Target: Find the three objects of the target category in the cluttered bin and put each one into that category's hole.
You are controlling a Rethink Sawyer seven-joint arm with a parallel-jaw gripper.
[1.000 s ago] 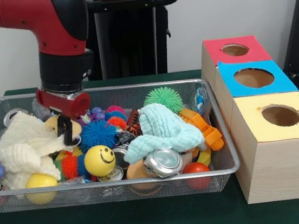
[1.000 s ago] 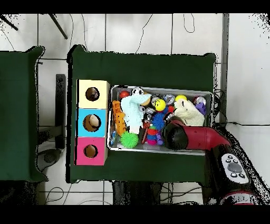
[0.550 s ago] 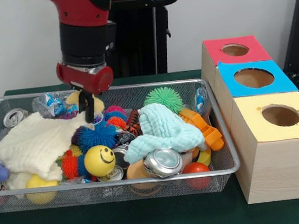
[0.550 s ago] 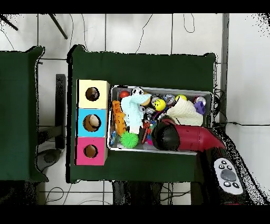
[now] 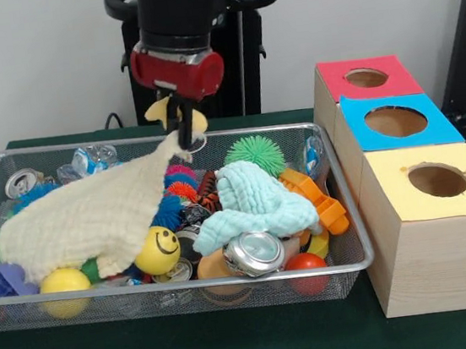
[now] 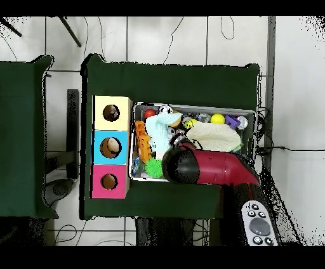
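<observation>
My gripper [image 5: 181,128] hangs over the back rim of the wire bin [image 5: 255,281], left of centre. It is shut on a pale yellow object [image 5: 160,111]. A corner of the cream cloth [image 5: 93,213] is caught up with it, and the cloth stretches down to the bin's left side. In the overhead view the arm [image 6: 209,168] hides the gripper, and the cream cloth [image 6: 216,134] shows beside it. Three wooden boxes with holes stand right of the bin: red top [image 5: 357,91], blue top [image 5: 432,131], yellow top [image 5: 406,200].
The bin holds a teal cloth [image 5: 258,201], a smiley ball [image 5: 157,250], a green spiky ball [image 5: 253,153], a crushed can [image 5: 254,253], an orange toy [image 5: 317,198], a yellow ball [image 5: 64,285] and other clutter. The robot's black pedestal [image 5: 203,67] stands behind it.
The gripper has risen and moved right, from the bin's left side to above its back rim. It carries the pale yellow object and drags the cream cloth's corner up with it.
</observation>
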